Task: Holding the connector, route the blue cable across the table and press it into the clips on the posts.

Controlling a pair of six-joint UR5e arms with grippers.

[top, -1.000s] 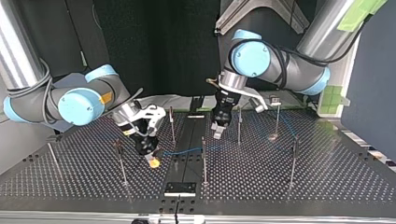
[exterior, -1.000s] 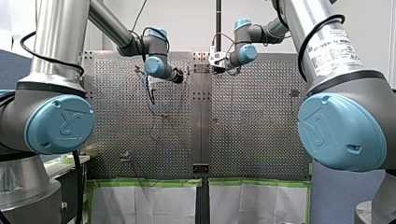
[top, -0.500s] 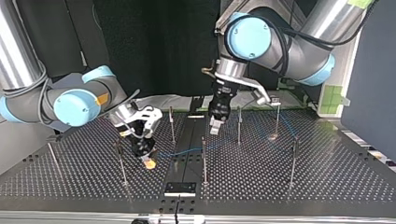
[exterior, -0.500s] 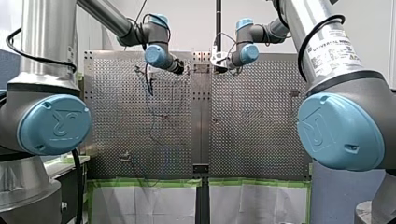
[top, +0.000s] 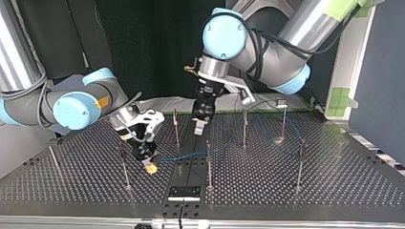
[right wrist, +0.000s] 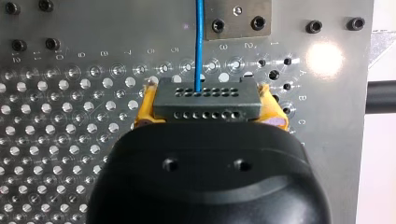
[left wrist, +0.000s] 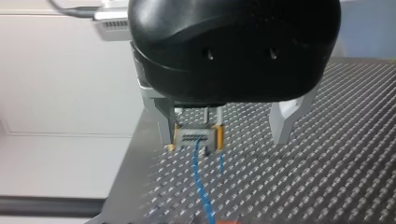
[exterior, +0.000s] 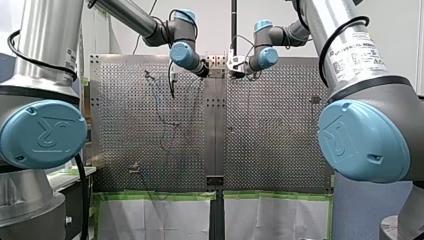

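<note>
Right wrist view: right gripper (right wrist: 208, 106) pinches the connector (right wrist: 205, 99) b/w its yellow pads (right wrist: 145, 108), one pad per side, jaws pressed onto it. Connector is a grey block w/ two rows of holes. Blue cable (right wrist: 200, 42) leaves one hole and runs straight ahead of the gripper over the table (right wrist: 60, 140), passing just beside a small bolted plate (right wrist: 238, 18).

Top view: right gripper sits low over the table, left of ctr in the view, tilted, w/ the connector at its tip. Cable runs from there toward the view's right, low over the table, past a post (top: 208, 162) near the front edge. Further right it gets too thin to follow. Left gripper (top: 199, 128) hangs over the table's middle strip b/w two back posts (top: 176, 125), well apart from the right gripper.

Left wrist view: left gripper has its metal fingers (left wrist: 164, 121) spread wide, gripping nothing. In the gap, farther off than the fingertips and nearer one finger, the connector shows w/ yellow pads at its sides. The cable trails from it over the table.

Front view: left arm (exterior: 186, 54) and right arm (exterior: 264, 56) both reach to the table's far end. Grippers too small there to read.
</note>
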